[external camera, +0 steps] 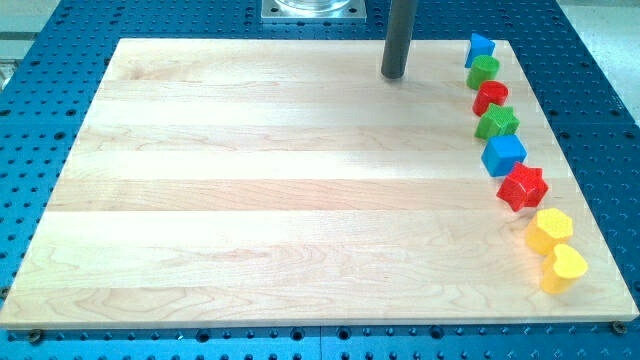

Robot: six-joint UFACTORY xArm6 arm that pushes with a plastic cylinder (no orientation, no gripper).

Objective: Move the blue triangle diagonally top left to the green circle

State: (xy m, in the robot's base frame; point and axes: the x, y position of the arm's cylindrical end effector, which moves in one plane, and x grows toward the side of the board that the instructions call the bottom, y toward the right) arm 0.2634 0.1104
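Note:
The blue triangle (480, 47) lies at the top right corner of the wooden board (250, 180). The green circle (484, 70) touches it just below. My tip (394, 75) is at the view's top, to the left of both blocks, with a clear gap of board between it and them. It touches no block.
Below the green circle a curved line of blocks runs down the right edge: a red block (490, 97), a green star (497, 122), a blue cube (503, 155), a red star (522, 187), a yellow hexagon (549, 231) and a yellow heart (563, 267).

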